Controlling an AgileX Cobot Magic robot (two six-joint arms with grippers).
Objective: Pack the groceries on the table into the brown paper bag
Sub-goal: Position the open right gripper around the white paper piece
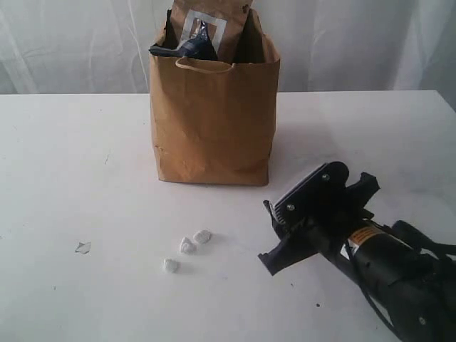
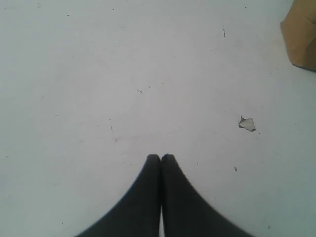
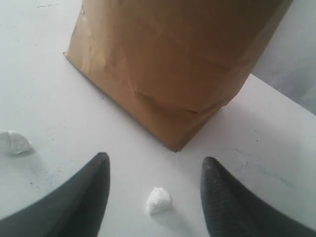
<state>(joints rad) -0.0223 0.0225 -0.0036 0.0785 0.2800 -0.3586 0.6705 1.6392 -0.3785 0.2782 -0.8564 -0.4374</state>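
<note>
The brown paper bag (image 1: 214,121) stands upright on the white bench (image 1: 71,164) in the upper middle of the exterior view. Out of its open top rises the brown pouch (image 1: 214,18) with a white square on its face. Just beside the pouch, the long dark packet (image 1: 182,48) pokes over the bag's rim, above the twisted handle.

In the lower right of that view the right gripper (image 1: 267,235) hangs low over the bench, pointing toward the middle of the frame. Its jaws stand well apart and hold nothing. Its wrist view shows the two dark fingers (image 3: 94,187) spread, with one of the white lumps (image 3: 159,200) lying on the bench in the gap between them and touched by neither.

Three small white lumps (image 1: 187,246) lie in the lower middle of the exterior view, and a grey chip (image 1: 83,247) lies further left.

The left gripper (image 2: 160,158) has its jaws pressed tight together with nothing between them, over bare bench.
</note>
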